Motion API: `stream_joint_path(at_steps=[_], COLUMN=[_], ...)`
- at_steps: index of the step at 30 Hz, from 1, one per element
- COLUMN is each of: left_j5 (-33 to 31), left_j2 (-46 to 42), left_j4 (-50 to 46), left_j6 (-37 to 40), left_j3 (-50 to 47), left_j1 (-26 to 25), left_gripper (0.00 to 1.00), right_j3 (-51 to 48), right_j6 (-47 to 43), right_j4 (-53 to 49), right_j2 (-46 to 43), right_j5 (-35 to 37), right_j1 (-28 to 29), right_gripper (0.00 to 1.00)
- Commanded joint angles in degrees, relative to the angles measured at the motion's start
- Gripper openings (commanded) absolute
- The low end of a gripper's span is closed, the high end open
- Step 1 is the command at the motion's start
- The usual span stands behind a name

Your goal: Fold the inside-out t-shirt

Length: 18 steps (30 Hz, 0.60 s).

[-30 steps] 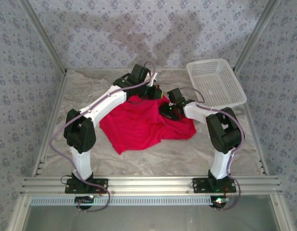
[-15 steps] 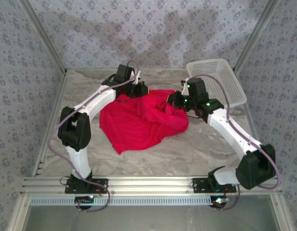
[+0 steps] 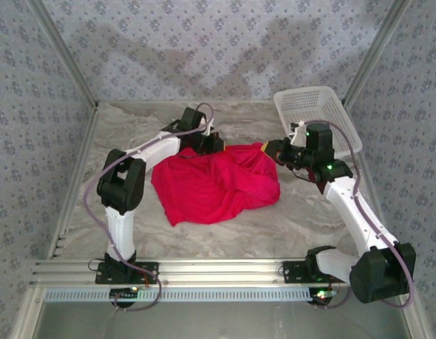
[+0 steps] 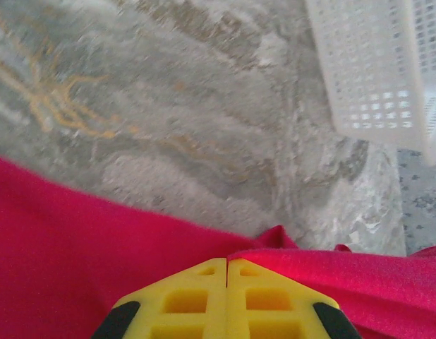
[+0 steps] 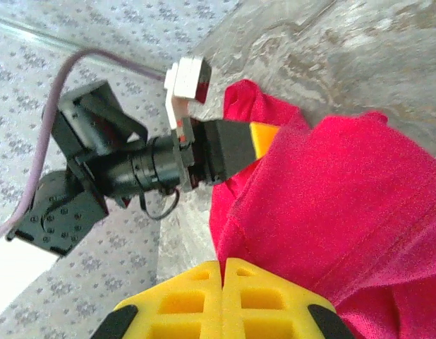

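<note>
While left gripper (image 3: 216, 144) and right gripper (image 3: 266, 148) clamp the t-shirt (image 3: 211, 185), the mesh basket (image 3: 318, 124) stands close behind.

T-shirt (image 3: 214, 187): red cloth, matt, fine knit, soft creases; a stitched seam shows in the right wrist view. Fingers of my left gripper (image 4: 226, 263) and my right gripper (image 5: 223, 263): yellow, matt, moulded with recessed pockets; plastic or foam, I cannot tell. Basket (image 3: 318, 121): white plastic mesh, slight sheen. Table (image 3: 288, 226): marble-patterned, matt. Front rail (image 3: 218, 268): bare grooved metal. My left arm (image 3: 158, 147): smooth white shell.
</note>
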Motion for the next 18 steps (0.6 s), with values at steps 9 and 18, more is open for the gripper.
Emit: stream_joint_path(at_steps=[9, 18], left_j5=[-9.81, -5.24], left_j2=[-12.44, -10.79], left_j4=[5.42, 21.43], left_j6=[6.63, 19.33], left_j3=[-8.86, -17.52], left_j1=[-4.99, -12.44], left_gripper=[0.50, 0.44], right_j3=[-6.68, -5.06], right_j6=[-0.08, -1.12], right_j4=[6.29, 4.20], right_j2=[10.72, 8.76], right_j5=[-0.80, -0.83], right_j1=[-1.53, -1.56], right_gripper=[0.00, 0.00])
